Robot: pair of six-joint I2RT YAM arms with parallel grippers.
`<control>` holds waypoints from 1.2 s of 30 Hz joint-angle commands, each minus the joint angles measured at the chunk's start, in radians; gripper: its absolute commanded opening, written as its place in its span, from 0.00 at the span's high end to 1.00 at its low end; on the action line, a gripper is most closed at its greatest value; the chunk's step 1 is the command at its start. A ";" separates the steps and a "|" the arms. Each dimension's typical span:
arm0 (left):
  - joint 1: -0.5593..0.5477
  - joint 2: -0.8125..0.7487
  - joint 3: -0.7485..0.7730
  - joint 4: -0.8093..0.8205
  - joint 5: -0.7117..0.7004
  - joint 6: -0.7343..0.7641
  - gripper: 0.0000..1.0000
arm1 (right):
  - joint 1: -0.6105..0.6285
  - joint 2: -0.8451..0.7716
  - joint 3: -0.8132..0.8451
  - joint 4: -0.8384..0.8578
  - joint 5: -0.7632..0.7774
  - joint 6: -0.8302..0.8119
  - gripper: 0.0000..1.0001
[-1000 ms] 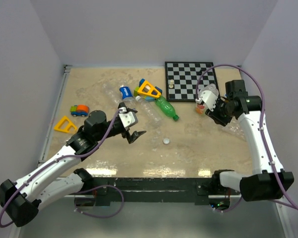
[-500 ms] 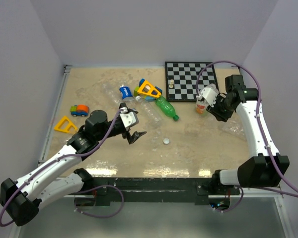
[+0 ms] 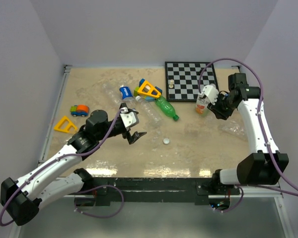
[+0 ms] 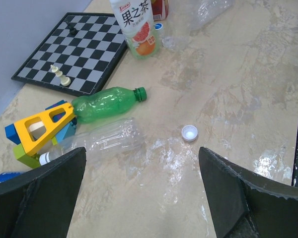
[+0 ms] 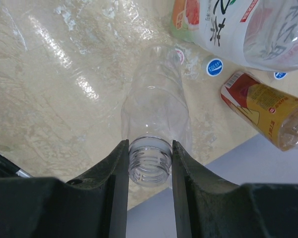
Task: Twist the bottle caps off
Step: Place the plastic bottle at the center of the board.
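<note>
Hovering over the worktop (image 4: 238,74), the left pincer (image 3: 134,135) has its jaws spread wide apart. Just ahead of it, nearer its right finger, a loose white cap (image 4: 189,133) lies on the bare worktop, hollow side up and apart from every bottle.

Further out, a green bottle (image 4: 104,104) lies on its side with a green cap (image 4: 141,92) screwed on, its capped end the nearer to the loose cap. Right beside it, closer to the pincer, a clear bottle (image 4: 107,141) lies on its side too. Its small white cap (image 4: 43,158) is on, at the end by the yellow toy triangle (image 4: 39,126), and the worktop shows straight through its walls.

Over on the other side, the right pincer (image 5: 148,159) is clamped on the threaded neck of an uncapped bottle (image 5: 156,109), one finger on each side of the open mouth. The see-through body runs away from the pincer. Close beyond it are a fruit-label bottle (image 5: 228,25) and a red-and-yellow-label bottle (image 5: 260,111).

From the left wrist, the fruit-label bottle stands upright just beside a corner of the chessboard (image 4: 89,49). What's inside that bottle, I can't tell.
</note>
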 commanded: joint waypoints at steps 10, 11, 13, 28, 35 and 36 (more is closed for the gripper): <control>0.002 0.140 -0.014 0.180 0.302 -0.112 0.00 | 0.185 -0.107 -0.073 -0.022 -0.226 0.048 0.74; -0.003 0.164 -0.012 0.211 0.328 -0.130 0.00 | 0.214 -0.102 -0.073 -0.024 -0.245 0.056 0.74; -0.022 0.203 -0.002 0.272 0.349 -0.132 0.01 | 0.247 -0.099 -0.070 -0.022 -0.260 0.062 0.74; -0.148 0.736 0.259 0.541 0.311 0.189 0.04 | 0.328 -0.099 -0.012 -0.021 -0.340 0.015 0.74; -0.159 0.824 0.304 0.566 0.320 0.180 0.12 | 0.336 -0.098 0.021 -0.021 -0.375 0.005 0.74; -0.159 0.830 0.305 0.564 0.325 0.172 0.16 | 0.336 -0.095 0.025 -0.022 -0.384 0.004 0.74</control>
